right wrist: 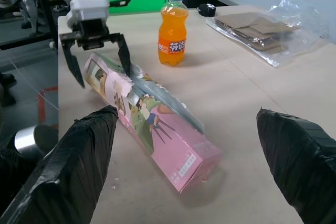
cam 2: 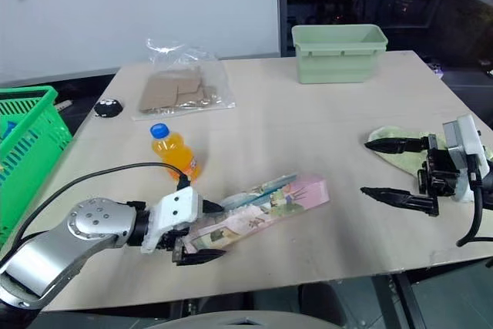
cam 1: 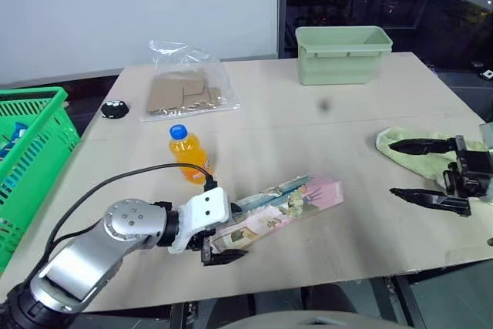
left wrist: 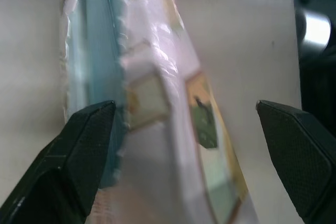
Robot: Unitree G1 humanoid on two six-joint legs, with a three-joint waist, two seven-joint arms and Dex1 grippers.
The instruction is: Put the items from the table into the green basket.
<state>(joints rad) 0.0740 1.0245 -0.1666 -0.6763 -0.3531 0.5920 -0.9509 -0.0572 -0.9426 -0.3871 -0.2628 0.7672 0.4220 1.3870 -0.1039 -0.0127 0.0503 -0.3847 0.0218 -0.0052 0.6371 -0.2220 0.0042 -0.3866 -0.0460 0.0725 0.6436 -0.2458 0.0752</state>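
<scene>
Left wrist view: long pink printed box (left wrist: 173, 103) runs straight out ahead between the two black fingers (left wrist: 79, 156), long axis in line with the way the jaws point, not across them.
Box vs jaws: near end sits inside the gap; one finger right against its teal edge, the other stands off with bare table between. Contact can't be confirmed.
Left gripper (cam 1: 219, 252): spread wide, released, gripping nothing; straddles the box's near end low over the large light beige wood-look table (cam 1: 308, 121).
Right gripper (cam 1: 427, 171): also spread wide, empty, next to the pale green towel (cam 1: 400, 140), well apart from the box.
Nearer arm: left, clearly.
Coming move (judgement): close on the box across its narrow width, then carry it to the bright green lattice-sided plastic basket (cam 1: 31, 152), off to the left arm's outer side.
Risk (judgement): end-only grip, long box may droop or swing.
Small orange drink bottle with blue cap (cam 1: 187, 153): upright just beyond the left gripper, near the box, could get bumped on lift.
</scene>
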